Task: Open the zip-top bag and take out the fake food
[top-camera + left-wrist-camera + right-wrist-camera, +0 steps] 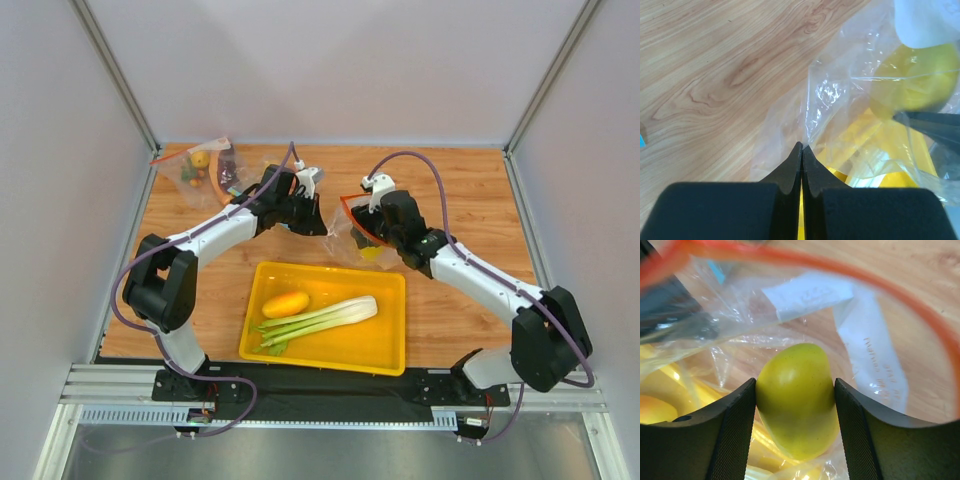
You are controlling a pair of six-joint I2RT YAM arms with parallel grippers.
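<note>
1. The left claw (802, 147) has its two fingers pressed together, and a fold of the clear film of the zip-top bag (343, 238) is pinched at their tips.
2. The right claw (795, 383) reaches in through the mouth of the bag; the red-orange zip strip (900, 295) curves around it like a ring.
3. Between the fingers of the right claw sits the yellow fruit (797, 400). The two pads touch it, one on each side, so the claw is clamped on it.
4. The yellow fruit is inside the bag. The left wrist view shows it through the crinkly plastic, with a dark finger of the right claw just under it.
5. The bag lies on the wooden worktop (470, 210), just behind the far edge of the yellow tray (385, 345) and between the two claws.
6. A white label (875, 355) with small print shows on the bag wall; the print is too blurred to read.
7. Two pieces of the fake food are in the tray – the orange fruit (286, 303) towards the left, and the celery stalk (325, 316) beside it, lying slanted across the middle.
8. Small bags (205, 170) with other items lie in the far left corner of the worktop, reaching up to the left claw, which partly hides them from above.
</note>
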